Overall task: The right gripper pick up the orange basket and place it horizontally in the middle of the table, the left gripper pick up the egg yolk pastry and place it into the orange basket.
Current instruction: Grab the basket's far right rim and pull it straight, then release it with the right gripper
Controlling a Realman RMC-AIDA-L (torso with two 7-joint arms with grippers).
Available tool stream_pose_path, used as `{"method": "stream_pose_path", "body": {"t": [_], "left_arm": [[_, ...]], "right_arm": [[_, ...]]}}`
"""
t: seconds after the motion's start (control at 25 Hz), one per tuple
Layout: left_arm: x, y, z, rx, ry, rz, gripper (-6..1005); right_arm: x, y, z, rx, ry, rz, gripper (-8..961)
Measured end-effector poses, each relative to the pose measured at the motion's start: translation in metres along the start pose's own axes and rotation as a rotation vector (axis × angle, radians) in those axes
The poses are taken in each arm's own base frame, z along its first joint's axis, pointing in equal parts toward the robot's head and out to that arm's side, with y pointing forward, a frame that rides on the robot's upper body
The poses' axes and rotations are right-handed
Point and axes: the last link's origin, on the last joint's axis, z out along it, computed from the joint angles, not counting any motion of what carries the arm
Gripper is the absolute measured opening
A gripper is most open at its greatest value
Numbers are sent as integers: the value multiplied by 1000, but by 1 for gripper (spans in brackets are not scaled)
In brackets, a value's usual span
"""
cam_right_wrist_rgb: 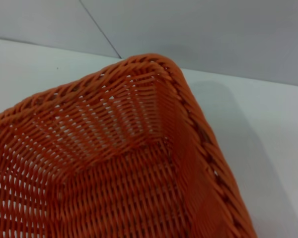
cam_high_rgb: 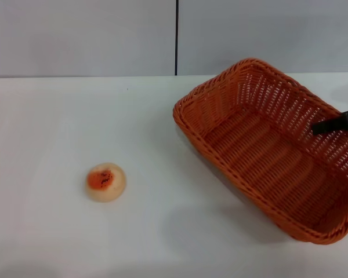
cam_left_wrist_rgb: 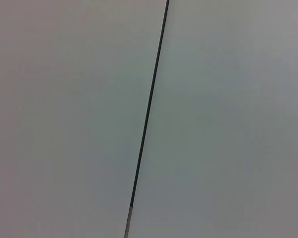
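The orange basket (cam_high_rgb: 261, 156) stands on the right side of the white table (cam_high_rgb: 58, 127), turned diagonally, with nothing in it. A black part of my right gripper (cam_high_rgb: 335, 123) reaches in from the right edge, over the basket's far right wall. The right wrist view looks down into a corner of the orange basket (cam_right_wrist_rgb: 114, 168), with its braided rim running around it. The egg yolk pastry (cam_high_rgb: 105, 182) lies alone on the table at front left, well apart from the basket. My left gripper is out of view.
A pale wall with a dark vertical seam (cam_high_rgb: 176, 37) rises behind the table. In the left wrist view only that wall and seam (cam_left_wrist_rgb: 149, 109) show. Bare tabletop lies between pastry and basket.
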Motion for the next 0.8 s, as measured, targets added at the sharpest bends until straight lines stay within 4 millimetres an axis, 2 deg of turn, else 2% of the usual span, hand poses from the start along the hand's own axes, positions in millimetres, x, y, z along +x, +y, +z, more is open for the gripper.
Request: {"method": "stream_pose_path", "body": {"t": [0.04, 0.36, 0.48, 0.56, 0.8], "left_arm": [[0, 0, -1, 1, -1, 0, 793], [-1, 0, -5, 11, -6, -4, 787], [-1, 0, -8, 16, -10, -4, 785], [-1, 0, -9, 19, -12, -4, 784], [0, 0, -21, 37, -9, -10, 780]], "right_arm": [[-1, 1, 0, 1, 2, -5, 451], [-6, 4, 1, 2, 6, -49, 272], [-12, 7, -3, 11, 7, -132, 205], [-15, 9, -4, 13, 16, -167, 190], [-36, 26, -6, 0, 81, -440, 167]]}}
